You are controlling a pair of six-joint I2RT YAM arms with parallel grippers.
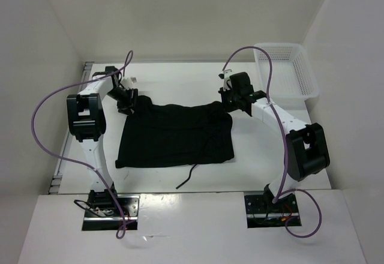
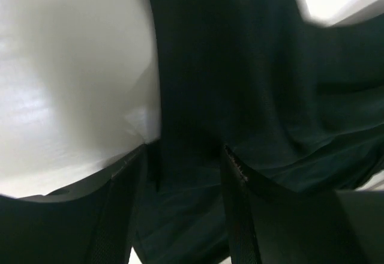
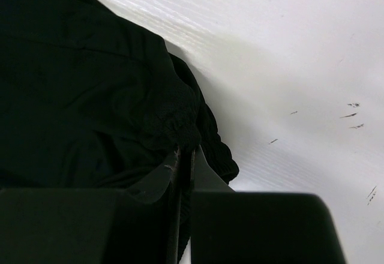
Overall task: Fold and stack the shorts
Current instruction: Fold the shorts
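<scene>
The black shorts (image 1: 174, 138) lie spread flat in the middle of the table, and their drawstring (image 1: 187, 177) trails off the near edge. My left gripper (image 1: 127, 103) is at the shorts' far left corner. In the left wrist view (image 2: 183, 156) its fingers stand apart with black fabric (image 2: 240, 84) between and under them. My right gripper (image 1: 231, 103) is at the far right corner. In the right wrist view (image 3: 185, 150) it is shut on the gathered edge of the shorts (image 3: 90, 84).
A white mesh basket (image 1: 287, 72) stands at the far right of the table. White walls enclose the table on the left, back and right. Purple cables loop over both arms.
</scene>
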